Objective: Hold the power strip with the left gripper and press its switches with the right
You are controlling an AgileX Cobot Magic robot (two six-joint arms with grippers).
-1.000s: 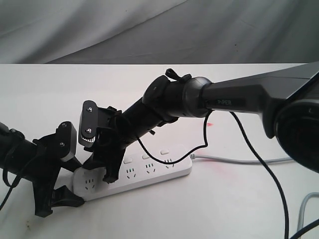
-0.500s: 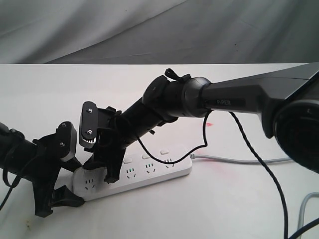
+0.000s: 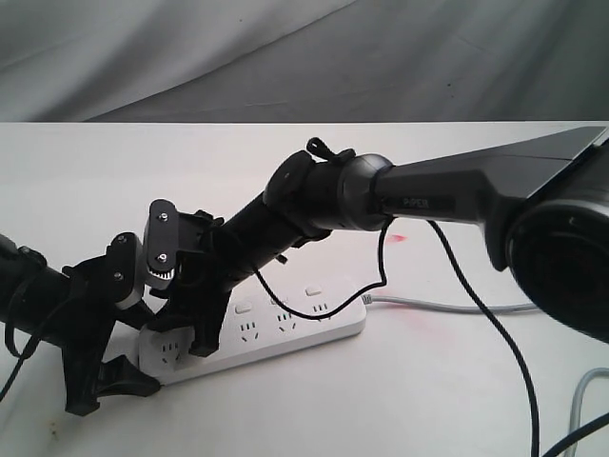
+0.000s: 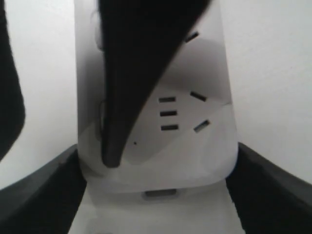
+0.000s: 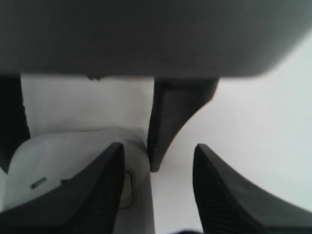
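Power strip is gripped by left pincer; right pincer, spread apart, could be skidded off the end switch.

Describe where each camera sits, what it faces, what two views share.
Exterior: off the arms, facing the table; both arms, left gripper and right gripper meet at the power strip.
Left wrist: on the left arm, looking along the strip; its fingers flank it.
Right wrist: on the right arm, looking down; its fingers show.
Both wrist views share the strip's end.
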